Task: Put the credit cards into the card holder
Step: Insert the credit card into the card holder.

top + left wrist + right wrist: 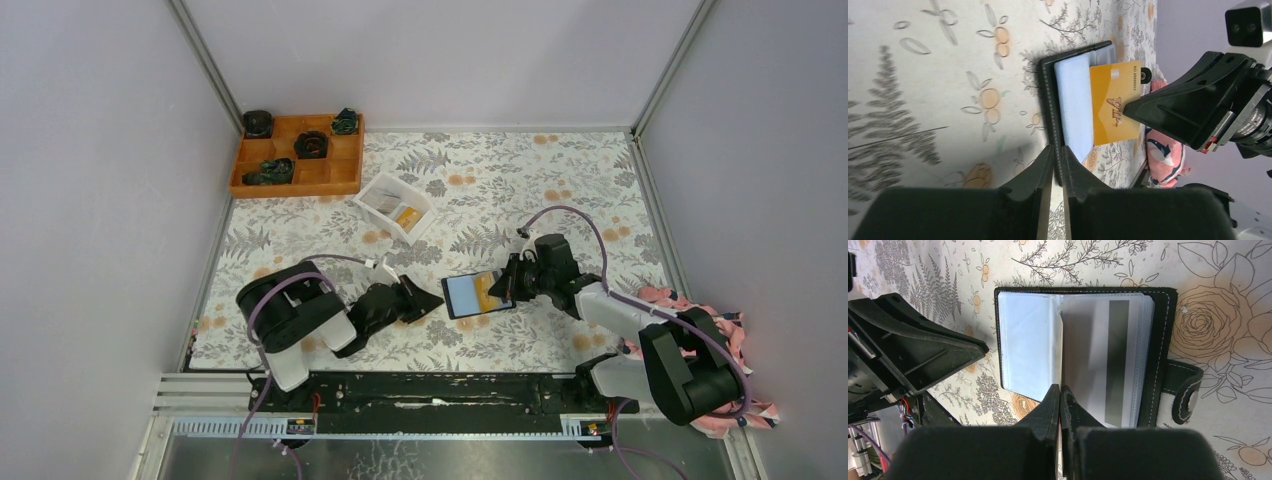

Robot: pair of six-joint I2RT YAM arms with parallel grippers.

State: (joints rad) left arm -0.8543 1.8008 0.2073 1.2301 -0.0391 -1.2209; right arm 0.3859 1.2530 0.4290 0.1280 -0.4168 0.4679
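Right wrist shows your right gripper [1060, 390] pinching an orange card [1113, 102] edge-on over the open card holder [1165, 340] between the arms; your left gripper [1058, 150] sits closed at its edge. Miss the clear sleeves [1028, 350] and the card may buckle.

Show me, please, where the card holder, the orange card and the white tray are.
card holder [1023, 340]: right wrist view, pale inner page.
orange card [1113, 90]: left wrist view, printed face.
white tray [372, 186]: top external view, rim.
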